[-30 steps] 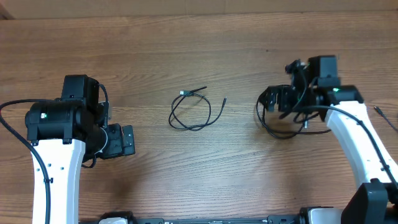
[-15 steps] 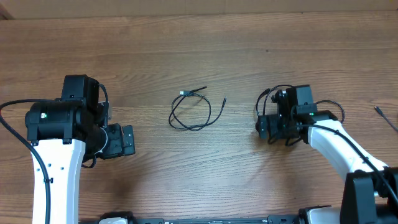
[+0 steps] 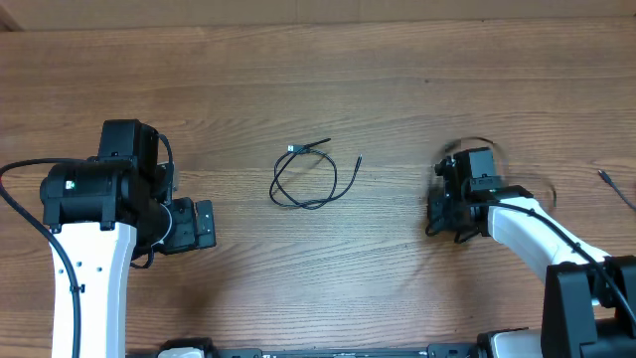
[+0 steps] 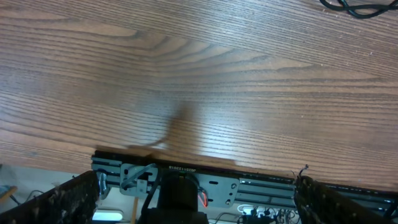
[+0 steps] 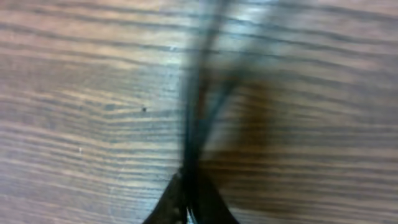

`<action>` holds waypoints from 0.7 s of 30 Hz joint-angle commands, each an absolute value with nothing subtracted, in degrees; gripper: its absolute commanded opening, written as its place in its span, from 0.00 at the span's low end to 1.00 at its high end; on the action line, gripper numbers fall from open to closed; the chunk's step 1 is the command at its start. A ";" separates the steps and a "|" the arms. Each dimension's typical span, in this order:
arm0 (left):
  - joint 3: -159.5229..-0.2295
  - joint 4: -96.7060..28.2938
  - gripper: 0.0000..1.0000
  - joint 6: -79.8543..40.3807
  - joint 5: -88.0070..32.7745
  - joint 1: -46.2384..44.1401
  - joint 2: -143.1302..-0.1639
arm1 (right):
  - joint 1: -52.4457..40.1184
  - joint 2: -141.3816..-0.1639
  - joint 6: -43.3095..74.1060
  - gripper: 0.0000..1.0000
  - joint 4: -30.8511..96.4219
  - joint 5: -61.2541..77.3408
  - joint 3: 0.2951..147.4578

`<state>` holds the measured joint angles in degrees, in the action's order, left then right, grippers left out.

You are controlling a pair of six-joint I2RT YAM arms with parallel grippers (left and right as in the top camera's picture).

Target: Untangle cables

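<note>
Cables first: I count three lots. A loose coil of thin black cable (image 3: pixel 310 181), small plug ends poking out up top, lies mid-table on its own; its edge also shows at the top right of the left wrist cam. A second bunch of thin black cords (image 5: pixel 198 93) rises from the right gripper (image 5: pixel 186 208), whose fingertips are clenched tight on it, with strands fanning out from the pinch (too smeared to count). On the overhead cam that gripper sits right of centre w/ faint cord arcs around it. Third, a short black cable end (image 3: pixel 608 181) lies by the table's right edge, apart from the rest.

The left gripper (image 3: pixel 202 224) is released, fingers (image 4: pixel 71 198) spread wide over bare wood, well left of the coil.

Two arms, white w/ black joints: left arm (image 3: pixel 89 259), right arm (image 3: pixel 537 234).

Surface: one brown wood-grain tabletop (image 3: pixel 318 80) fills nearly every view. Past its near edge the left wrist cam shows a black metal rail (image 4: pixel 249 183) w/ wiring.
</note>
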<state>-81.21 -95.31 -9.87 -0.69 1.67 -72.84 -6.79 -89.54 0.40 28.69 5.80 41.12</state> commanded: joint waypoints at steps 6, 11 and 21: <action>-81.91 -95.26 1.00 -8.56 -1.10 2.22 -73.08 | -6.72 -90.13 2.09 0.04 29.67 7.11 47.44; -81.91 -95.26 1.00 -8.56 -1.10 2.22 -73.08 | -6.17 -90.13 3.90 0.04 31.14 7.11 56.99; -81.91 -95.26 1.00 -8.56 -1.10 2.22 -73.08 | -1.52 -90.13 4.05 0.04 34.33 4.54 79.09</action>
<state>-81.21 -95.33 -9.85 -0.71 1.67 -72.84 -3.97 -90.43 3.46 34.50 6.37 73.89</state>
